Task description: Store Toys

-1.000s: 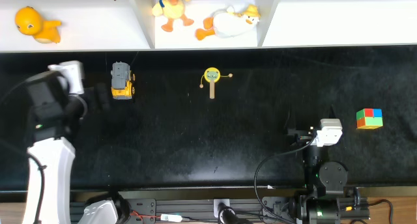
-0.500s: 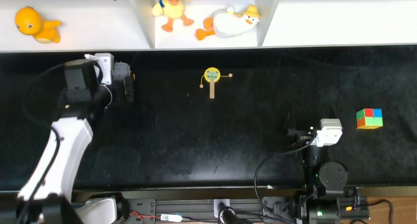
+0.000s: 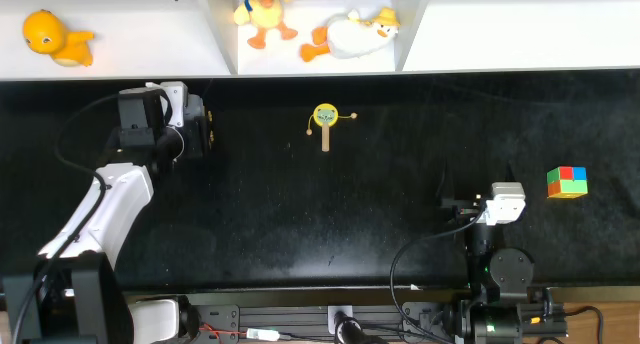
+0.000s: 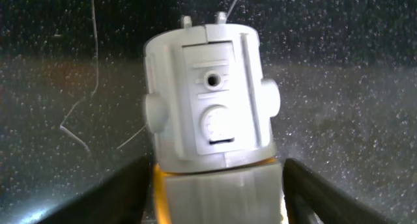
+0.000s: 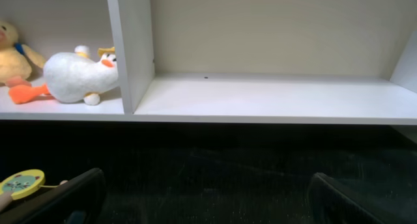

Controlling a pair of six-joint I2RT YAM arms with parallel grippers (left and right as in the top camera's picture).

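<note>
A toy mixer truck (image 4: pixel 208 107) with a grey drum and yellow body stands on the black table near the shelf. My left gripper (image 4: pixel 215 201) is open around it, with a dark finger (image 4: pixel 124 191) on each side and a thin gap to the body. From above, the left gripper (image 3: pixel 190 129) covers most of the truck (image 3: pixel 204 124). A yellow rattle drum (image 3: pixel 325 119) lies mid-table. A coloured cube (image 3: pixel 566 182) sits at the right. My right gripper (image 3: pixel 455 206) rests open near its base, holding nothing.
The white shelf (image 3: pixel 500 44) runs along the table's far edge. Its left bay holds a yellow duck (image 3: pixel 55 36); its middle bay holds a yellow plush (image 3: pixel 263 12) and a white goose plush (image 5: pixel 78 77). A divider wall (image 5: pixel 133 51) separates the bare right bay.
My left arm swung right and forward to the truck, and its gripper now straddles it. The right arm, rattle and cube have not moved.
</note>
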